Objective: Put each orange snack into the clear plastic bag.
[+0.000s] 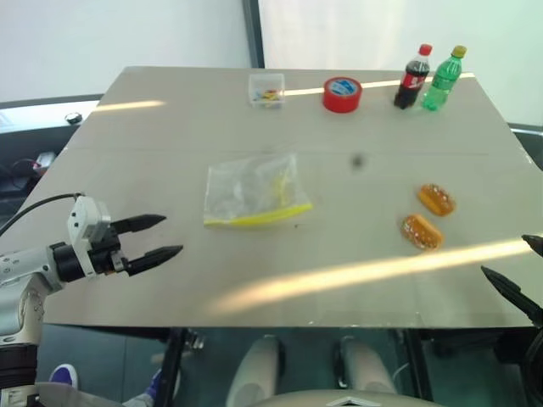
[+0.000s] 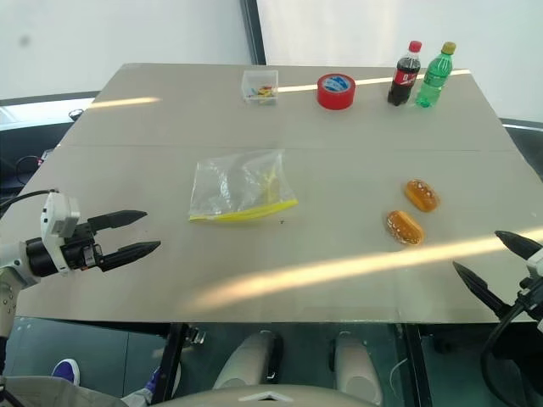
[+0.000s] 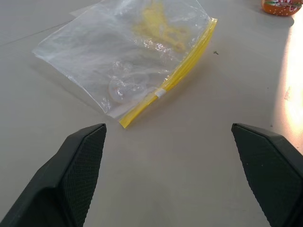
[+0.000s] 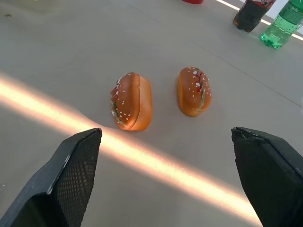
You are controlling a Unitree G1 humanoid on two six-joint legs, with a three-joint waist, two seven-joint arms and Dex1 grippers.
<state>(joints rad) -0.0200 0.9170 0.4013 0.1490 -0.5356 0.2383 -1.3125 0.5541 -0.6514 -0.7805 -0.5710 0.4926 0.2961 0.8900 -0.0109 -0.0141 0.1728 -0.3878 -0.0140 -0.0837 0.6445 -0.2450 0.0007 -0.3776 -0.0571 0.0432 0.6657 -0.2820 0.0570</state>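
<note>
Two orange snacks [image 1: 429, 215] lie apart from the clear plastic bag [image 1: 252, 192]; both claws gape wide, empty.

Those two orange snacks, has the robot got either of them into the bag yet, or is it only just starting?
Only starting. Nothing is done: both orange snacks lie side by side on the table, well apart from the clear plastic bag, which lies flat. Nothing is in hand: the left gripper is open and empty, facing the bag, and the right gripper is open near the snacks. Both snacks remain to be bagged.
</note>
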